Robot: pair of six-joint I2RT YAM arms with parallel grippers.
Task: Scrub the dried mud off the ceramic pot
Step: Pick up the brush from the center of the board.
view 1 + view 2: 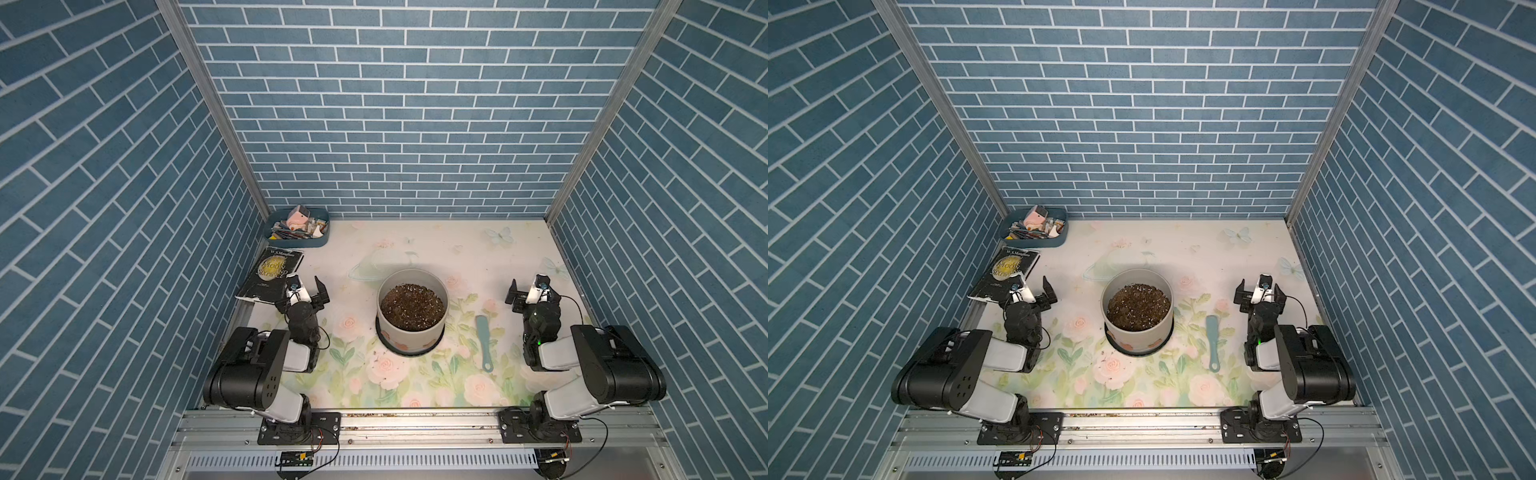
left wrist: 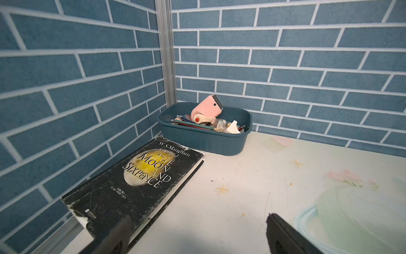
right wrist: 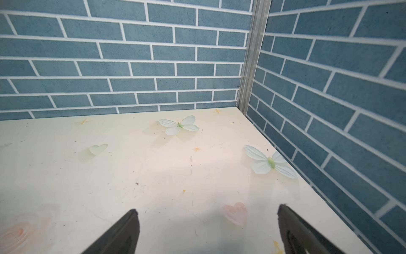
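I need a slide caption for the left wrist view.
Open left gripper near worn book and blue tray.

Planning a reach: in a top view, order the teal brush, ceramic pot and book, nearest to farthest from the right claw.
1. teal brush, just inward of the right claw, toward the front.
2. ceramic pot, table centre.
3. book, by the left wall.

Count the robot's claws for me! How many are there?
2. The left claw sits by the book; the right claw is across the ceramic pot, beyond the teal brush. Both open.
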